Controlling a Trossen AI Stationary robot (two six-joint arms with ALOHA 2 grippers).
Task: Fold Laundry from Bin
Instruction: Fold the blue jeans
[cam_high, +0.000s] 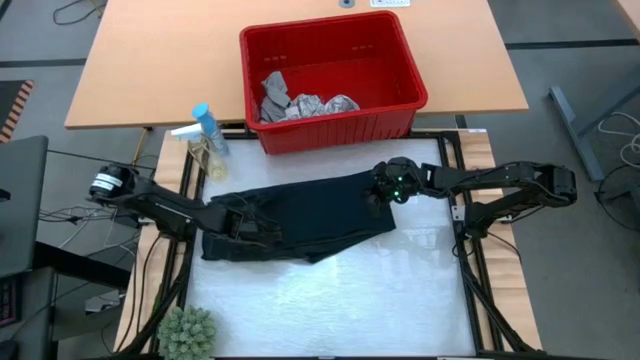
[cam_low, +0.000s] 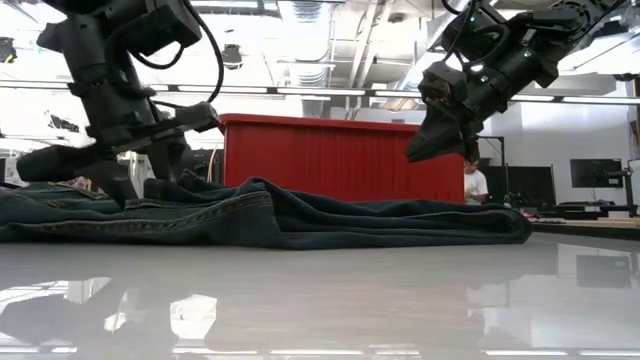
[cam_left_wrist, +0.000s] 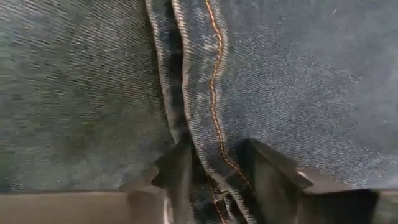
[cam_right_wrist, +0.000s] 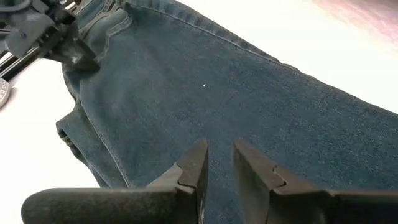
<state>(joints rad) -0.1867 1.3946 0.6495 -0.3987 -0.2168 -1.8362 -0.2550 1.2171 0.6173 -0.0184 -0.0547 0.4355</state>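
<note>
Your dark navy denim trousers (cam_high: 300, 215) lie spread flat on the white worktop (cam_high: 330, 300), just in front of the large red rectangular plastic bin (cam_high: 335, 80). Your left gripper (cam_left_wrist: 214, 177) is down on the trousers' end farthest from the right arm, its fingers (cam_left_wrist: 177, 174) either side of a stitched seam fold, gap narrow. Your right gripper (cam_right_wrist: 219, 163) hovers just above the opposite end, fingers slightly parted, holding nothing. Grey and white cloths (cam_high: 300, 102) sit inside the bin.
</note>
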